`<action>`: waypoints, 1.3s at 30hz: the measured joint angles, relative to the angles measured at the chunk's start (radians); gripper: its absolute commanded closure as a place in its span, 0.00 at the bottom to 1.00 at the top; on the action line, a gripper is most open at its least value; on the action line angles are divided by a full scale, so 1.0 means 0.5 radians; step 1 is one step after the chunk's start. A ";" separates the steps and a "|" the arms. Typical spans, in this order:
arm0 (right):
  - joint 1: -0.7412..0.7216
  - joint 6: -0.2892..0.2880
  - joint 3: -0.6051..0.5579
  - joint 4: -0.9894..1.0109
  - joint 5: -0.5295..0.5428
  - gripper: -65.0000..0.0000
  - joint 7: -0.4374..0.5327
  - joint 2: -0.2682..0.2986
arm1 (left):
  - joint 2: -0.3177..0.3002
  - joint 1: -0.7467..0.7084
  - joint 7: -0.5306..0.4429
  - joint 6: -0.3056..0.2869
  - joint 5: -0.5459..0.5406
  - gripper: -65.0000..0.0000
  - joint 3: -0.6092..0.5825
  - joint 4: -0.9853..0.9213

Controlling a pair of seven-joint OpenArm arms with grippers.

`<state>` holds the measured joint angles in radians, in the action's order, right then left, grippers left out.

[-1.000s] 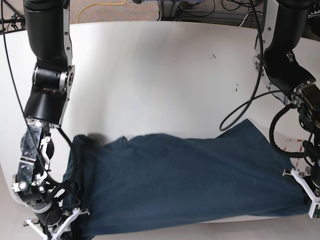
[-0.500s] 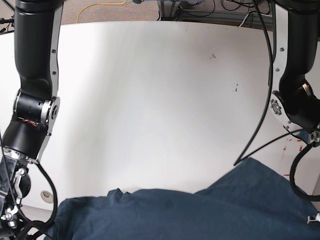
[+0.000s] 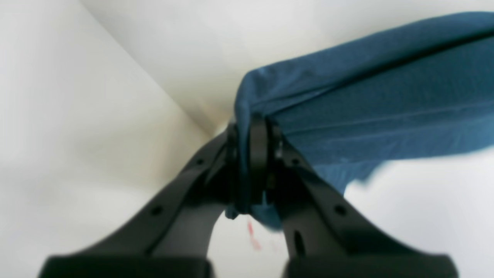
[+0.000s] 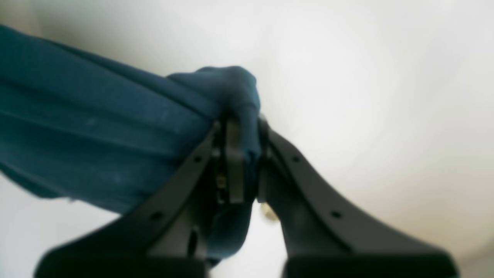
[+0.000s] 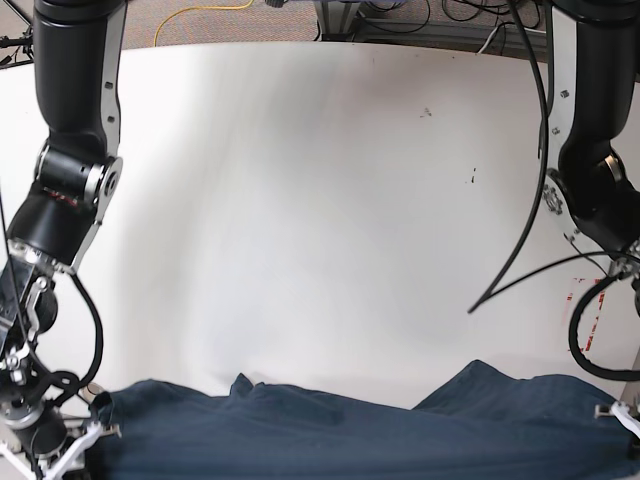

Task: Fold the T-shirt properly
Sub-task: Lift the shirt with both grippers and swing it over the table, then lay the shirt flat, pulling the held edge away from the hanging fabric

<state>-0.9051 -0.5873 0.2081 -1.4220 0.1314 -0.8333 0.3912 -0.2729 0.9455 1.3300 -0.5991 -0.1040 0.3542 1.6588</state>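
Observation:
The dark navy-teal T-shirt (image 5: 350, 435) hangs stretched across the bottom of the base view, and only its upper band shows above the frame edge. My left gripper (image 3: 252, 154) is shut on one bunched corner of the T-shirt (image 3: 386, 96), seen at the base view's lower right (image 5: 618, 415). My right gripper (image 4: 241, 162) is shut on the opposite bunched corner of the T-shirt (image 4: 96, 127), at the base view's lower left (image 5: 80, 440). In both wrist views the cloth runs taut away from the jaws above the white table.
The white table (image 5: 300, 180) fills most of the base view. A black cable (image 5: 520, 260) loops down from the arm on the right, near red marks (image 5: 590, 290) on the table. A yellow cord (image 5: 200, 15) and dark cables (image 5: 400, 15) lie beyond the far edge.
Both grippers have drawn the T-shirt toward the near edge of the base view. It covered the lower table a second ago and now only a strip shows.

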 measured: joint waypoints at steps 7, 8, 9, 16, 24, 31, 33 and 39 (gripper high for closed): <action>0.484 -0.001 0.185 -0.152 -0.021 1.00 -0.011 -0.104 | 0.011 -0.380 -0.010 -0.005 -0.002 1.00 0.006 0.009; 0.525 -0.002 0.197 -0.165 -0.023 1.00 -0.007 -0.113 | 0.012 -0.420 -0.024 -0.007 0.005 1.00 0.007 0.019; 0.625 -0.005 0.241 -0.200 -0.019 1.00 -0.007 -0.140 | 0.009 -0.527 -0.078 -0.006 0.002 1.00 0.009 0.056; 1.097 -0.060 0.426 -0.317 -0.046 1.00 0.031 -0.269 | 0.008 -1.093 -0.185 -0.025 0.008 1.00 0.010 0.198; 1.528 -0.089 0.475 -0.318 -0.051 1.00 0.120 -0.374 | 0.029 -1.579 -0.213 -0.205 0.002 1.00 0.183 0.211; 1.756 -0.092 0.516 -0.321 -0.042 1.00 0.147 -0.434 | 0.014 -1.871 -0.285 -0.207 0.032 1.00 0.298 0.211; 1.804 -0.092 0.530 -0.323 -0.040 1.00 0.145 -0.446 | 0.014 -1.937 -0.343 -0.211 0.026 1.00 0.313 0.211; 1.949 -0.091 0.542 -0.398 -0.044 1.00 0.147 -0.456 | 0.012 -2.126 -0.373 -0.212 0.018 1.00 0.330 0.211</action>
<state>0.0696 -0.6327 0.4793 -1.6211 0.1093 -0.7597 0.1631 -0.2668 -0.1173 1.1435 -0.7052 -0.0952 0.5194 1.7645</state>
